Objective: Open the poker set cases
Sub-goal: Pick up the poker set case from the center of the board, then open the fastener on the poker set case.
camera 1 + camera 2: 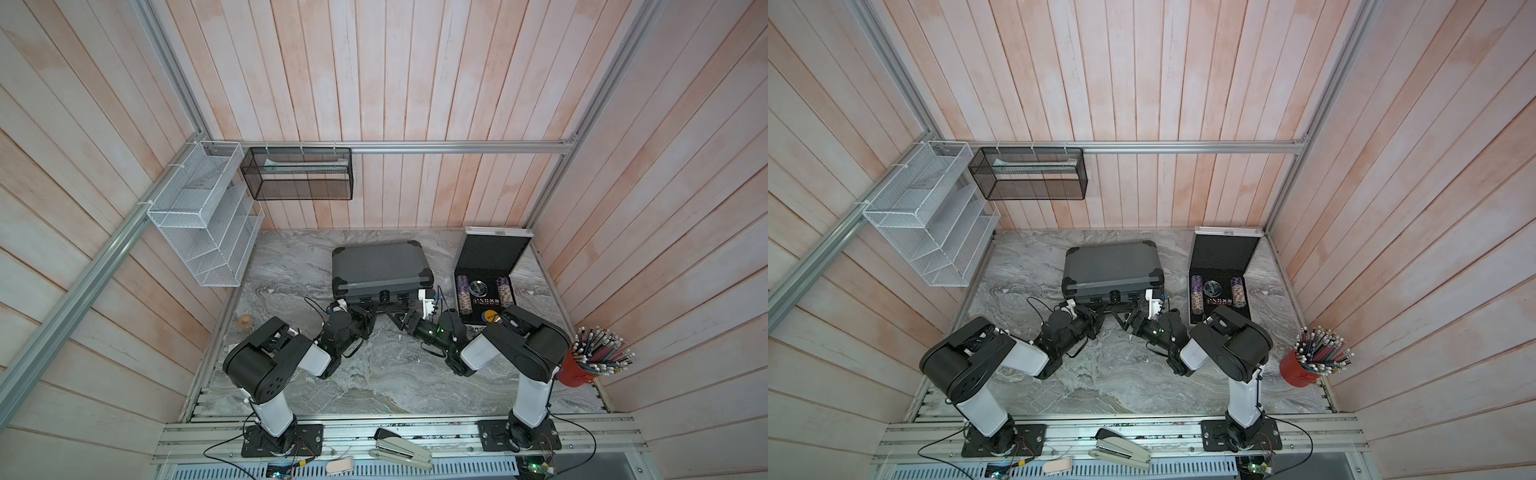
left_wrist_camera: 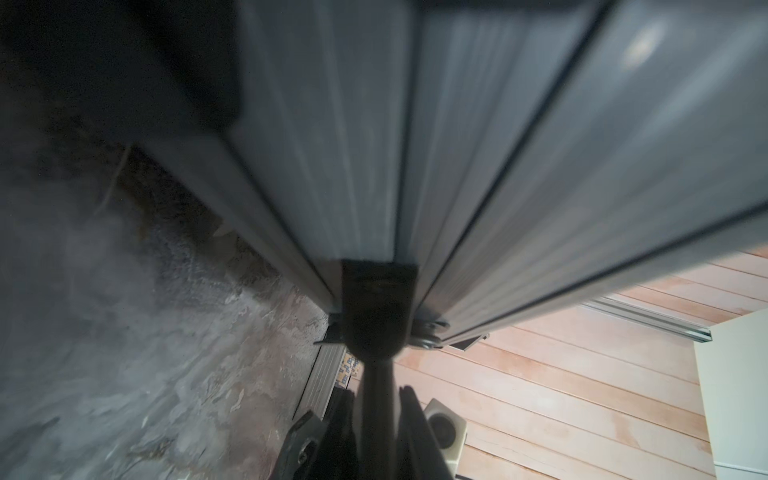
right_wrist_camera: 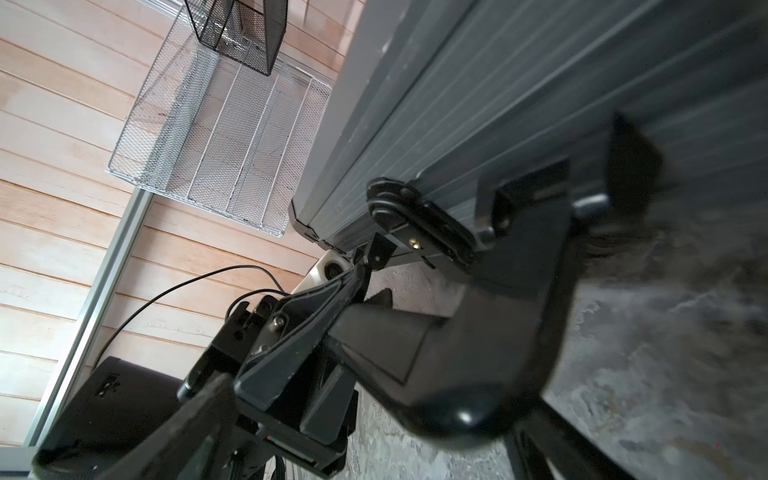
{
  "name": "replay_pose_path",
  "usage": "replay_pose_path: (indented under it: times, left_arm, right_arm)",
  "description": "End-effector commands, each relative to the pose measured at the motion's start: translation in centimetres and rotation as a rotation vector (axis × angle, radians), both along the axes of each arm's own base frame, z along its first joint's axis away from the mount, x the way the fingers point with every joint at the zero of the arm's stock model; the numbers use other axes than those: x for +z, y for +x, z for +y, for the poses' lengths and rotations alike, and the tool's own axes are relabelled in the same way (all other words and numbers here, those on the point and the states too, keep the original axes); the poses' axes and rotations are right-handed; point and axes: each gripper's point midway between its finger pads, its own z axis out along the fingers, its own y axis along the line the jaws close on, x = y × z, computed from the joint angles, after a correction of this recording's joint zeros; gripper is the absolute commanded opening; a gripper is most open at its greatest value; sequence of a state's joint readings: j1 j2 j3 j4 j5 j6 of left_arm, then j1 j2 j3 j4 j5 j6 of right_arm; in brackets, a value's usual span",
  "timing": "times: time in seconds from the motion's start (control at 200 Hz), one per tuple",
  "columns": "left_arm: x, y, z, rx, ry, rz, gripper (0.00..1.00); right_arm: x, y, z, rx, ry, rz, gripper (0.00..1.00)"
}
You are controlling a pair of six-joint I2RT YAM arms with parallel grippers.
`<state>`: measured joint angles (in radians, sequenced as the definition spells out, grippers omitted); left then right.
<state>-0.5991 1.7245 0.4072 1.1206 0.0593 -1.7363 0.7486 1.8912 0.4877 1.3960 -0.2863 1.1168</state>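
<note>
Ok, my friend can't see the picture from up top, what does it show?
The robot's left gripper, shut, and right gripper, open, sit at the front edge of a closed dark grey case on a marble table. Beside it, a silver case lies open.

A grey marbled worktop (image 1: 374, 374) carries a closed dark grey case (image 1: 376, 266) directly ahead of both pairs of jaws. An open silver case (image 1: 490, 253) holding chips (image 1: 464, 293) lies to their right, and a red cup of pencils (image 1: 577, 370) stands farther right.
</note>
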Motion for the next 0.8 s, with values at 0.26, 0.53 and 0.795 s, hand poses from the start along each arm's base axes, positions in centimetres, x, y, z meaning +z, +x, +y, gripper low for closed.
replay_pose_path:
  times: [0.26,0.53,0.795]
  left_arm:
    - [10.8,-1.5,-3.2,-0.126,-0.215,-0.296,0.0]
    - [11.7,-2.4,-3.4,-0.132,-0.242,-0.303,0.0]
    - [12.5,-3.0,-3.4,-0.13,-0.243,-0.309,0.0]
  right_arm:
    - [1.0,0.2,1.0,0.021,0.063,-0.024,0.98]
    - [1.1,0.5,1.1,0.01,0.067,-0.017,0.98]
    - [1.2,0.9,0.7,-0.024,0.08,-0.014,0.98]
